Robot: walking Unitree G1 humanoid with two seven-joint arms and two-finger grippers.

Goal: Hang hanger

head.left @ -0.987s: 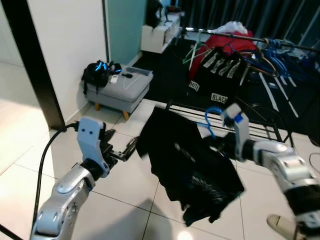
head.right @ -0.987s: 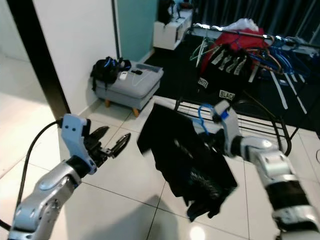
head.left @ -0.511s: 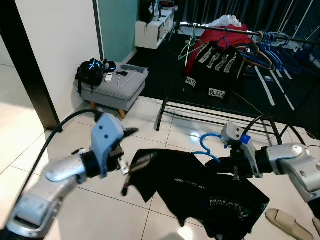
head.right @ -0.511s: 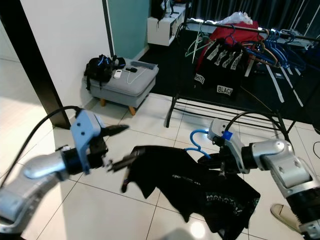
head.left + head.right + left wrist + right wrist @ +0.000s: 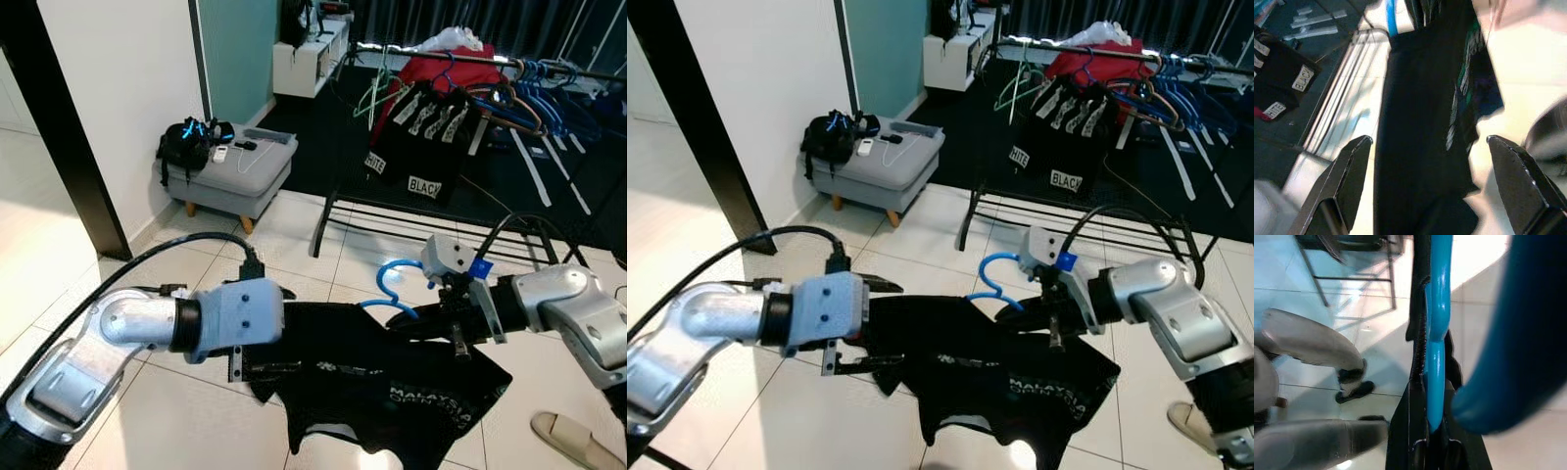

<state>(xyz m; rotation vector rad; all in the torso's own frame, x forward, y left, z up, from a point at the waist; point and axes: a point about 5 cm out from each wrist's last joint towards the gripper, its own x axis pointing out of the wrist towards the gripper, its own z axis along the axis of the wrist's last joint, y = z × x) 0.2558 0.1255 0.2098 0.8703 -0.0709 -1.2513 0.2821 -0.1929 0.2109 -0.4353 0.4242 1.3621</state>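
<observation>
1. The right gripper (image 5: 446,323) is clamped on the blue hanger (image 5: 390,290) — in the right wrist view the blue bar (image 5: 1436,357) runs straight between its closed fingers.
2. A black T-shirt (image 5: 392,377) hangs from that hanger, low over the white tiled floor (image 5: 196,431) in the near middle of the scene.
3. The left gripper (image 5: 257,343) is at the shirt's left edge, its fingers (image 5: 1347,181) spread wide with the cloth between them, not pinched.
4. Beyond, at the far right, stands a black clothes rack (image 5: 470,64) — on its rail hang a red garment (image 5: 453,70), black garments with white labels (image 5: 421,137), and blue hangers (image 5: 558,83).
5. At the far left a grey ottoman (image 5: 230,176) carries a black bag (image 5: 186,142) and a few small items.
6. A sandal (image 5: 573,441) lies on the floor at the near right.
</observation>
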